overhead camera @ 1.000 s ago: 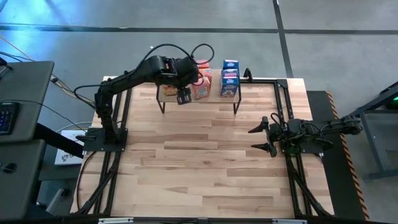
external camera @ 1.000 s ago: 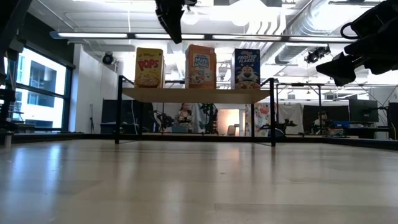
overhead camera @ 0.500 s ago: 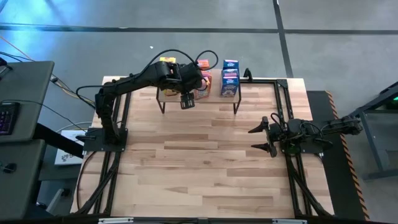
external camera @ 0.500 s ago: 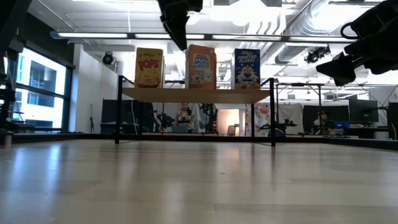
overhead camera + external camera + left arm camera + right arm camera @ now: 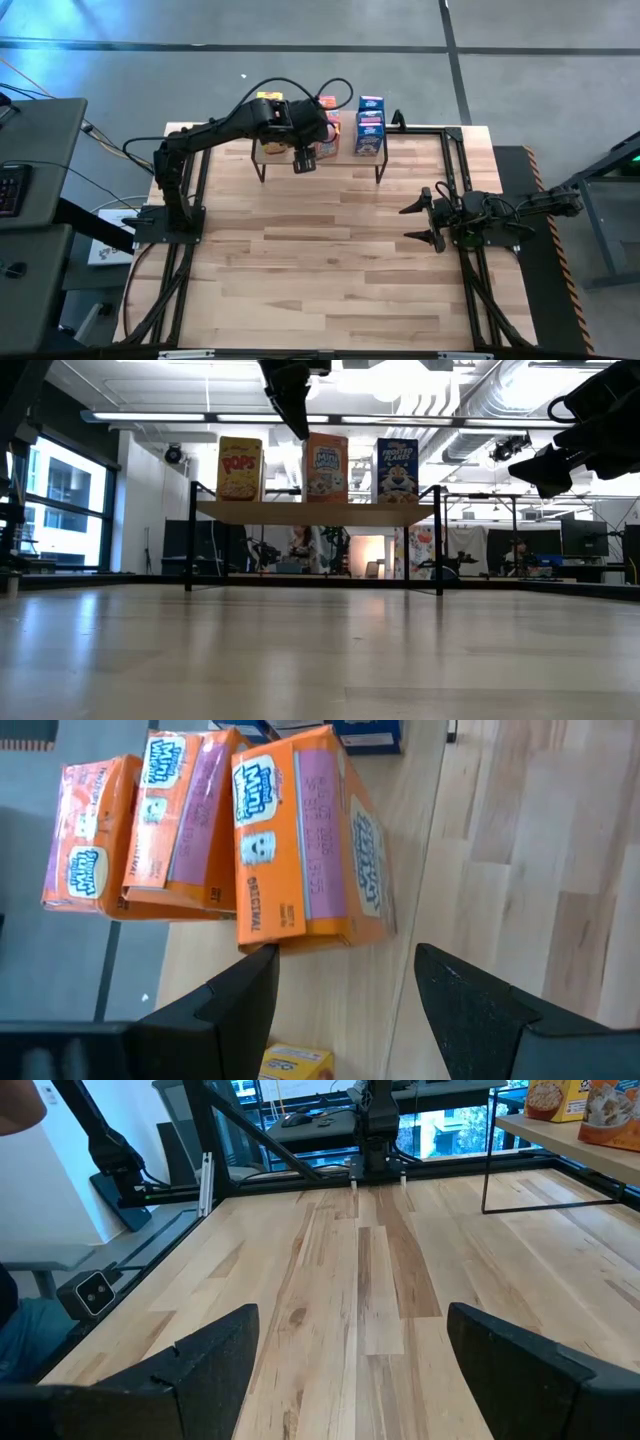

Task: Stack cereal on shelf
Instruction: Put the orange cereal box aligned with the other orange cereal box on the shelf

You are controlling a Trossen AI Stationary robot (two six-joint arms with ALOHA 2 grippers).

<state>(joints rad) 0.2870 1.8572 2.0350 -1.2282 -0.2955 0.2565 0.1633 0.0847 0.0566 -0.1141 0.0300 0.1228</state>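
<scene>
Left pincer wide, empty, above orange "Mini ORIGINAL" box; "POPS" box yellow.

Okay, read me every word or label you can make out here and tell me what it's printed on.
"POPS": yellow cereal box on the shelf.
"MINI": orange cereal box; in the left wrist view it also reads "ORIGINAL".
"FROSTED FLAKES": blue cereal box.
Smaller print on all the boxes is too small to read.

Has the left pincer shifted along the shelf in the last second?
Yes. The left pincer has slid rightward along the shelf front, toward the orange-red boxes.
</scene>
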